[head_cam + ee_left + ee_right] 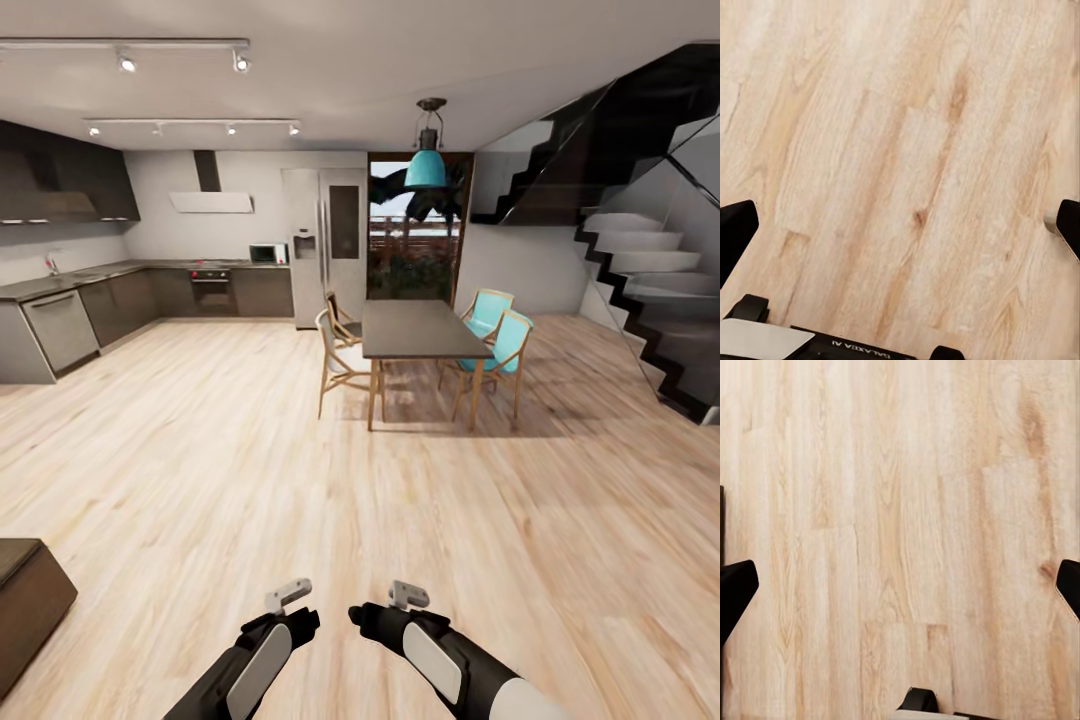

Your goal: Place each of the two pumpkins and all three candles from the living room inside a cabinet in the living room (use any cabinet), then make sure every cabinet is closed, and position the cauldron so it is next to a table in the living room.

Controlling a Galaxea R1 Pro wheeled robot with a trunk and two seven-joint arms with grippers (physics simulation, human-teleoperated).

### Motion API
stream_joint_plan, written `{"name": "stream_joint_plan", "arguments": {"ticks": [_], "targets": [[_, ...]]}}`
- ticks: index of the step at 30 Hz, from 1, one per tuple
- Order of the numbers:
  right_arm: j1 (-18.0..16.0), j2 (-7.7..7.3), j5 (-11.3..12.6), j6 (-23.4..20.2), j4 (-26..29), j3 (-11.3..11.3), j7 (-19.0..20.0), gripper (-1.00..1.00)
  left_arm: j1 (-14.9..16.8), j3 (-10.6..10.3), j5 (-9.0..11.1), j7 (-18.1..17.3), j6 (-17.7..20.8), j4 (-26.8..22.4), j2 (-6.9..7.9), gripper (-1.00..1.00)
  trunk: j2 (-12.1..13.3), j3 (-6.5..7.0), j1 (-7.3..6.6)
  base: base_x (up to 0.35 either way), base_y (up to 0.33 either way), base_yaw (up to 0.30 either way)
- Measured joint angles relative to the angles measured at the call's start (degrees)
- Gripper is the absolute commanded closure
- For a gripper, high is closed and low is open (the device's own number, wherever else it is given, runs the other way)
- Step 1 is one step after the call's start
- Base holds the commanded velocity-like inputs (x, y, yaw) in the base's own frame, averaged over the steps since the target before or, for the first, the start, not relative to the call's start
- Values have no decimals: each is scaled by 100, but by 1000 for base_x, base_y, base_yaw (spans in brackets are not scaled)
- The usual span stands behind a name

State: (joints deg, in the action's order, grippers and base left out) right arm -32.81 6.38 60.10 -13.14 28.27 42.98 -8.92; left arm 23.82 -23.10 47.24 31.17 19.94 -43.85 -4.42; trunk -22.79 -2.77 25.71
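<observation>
Head view: both pincers, left [288, 597] and right [408, 595], hover over bare floor [300, 470].

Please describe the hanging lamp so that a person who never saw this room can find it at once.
Start from the dark-topped dining table with slim wooden legs in the middle of the room. Look straight up above its far end, in front of the dark doorway. The lamp hangs there with a turquoise shade, unlike the small white ceiling spotlights.
</observation>
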Motion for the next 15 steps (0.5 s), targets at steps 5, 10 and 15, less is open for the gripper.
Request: {"name": "stream_joint_plan", "arguments": {"ticks": [5, 10, 15], "targets": [[-2, 0, 45, 1, 2, -2, -1, -100, 1, -3, 0, -7, -1, 2, 0, -100, 0, 0, 0, 303, -128, -122], [-1, -2, 161, 1, 3, -2, 12, -100, 1, -4, 0, -9, -1, 2, -1, -100, 1, 0, 0, 303, -128, -270], [1, -2, 184, 1, 3, -2, 17, -100, 2, -4, 0, -16, -1, 3, 4, -100, 1, 0, 0, 303, -128, -287]]}}
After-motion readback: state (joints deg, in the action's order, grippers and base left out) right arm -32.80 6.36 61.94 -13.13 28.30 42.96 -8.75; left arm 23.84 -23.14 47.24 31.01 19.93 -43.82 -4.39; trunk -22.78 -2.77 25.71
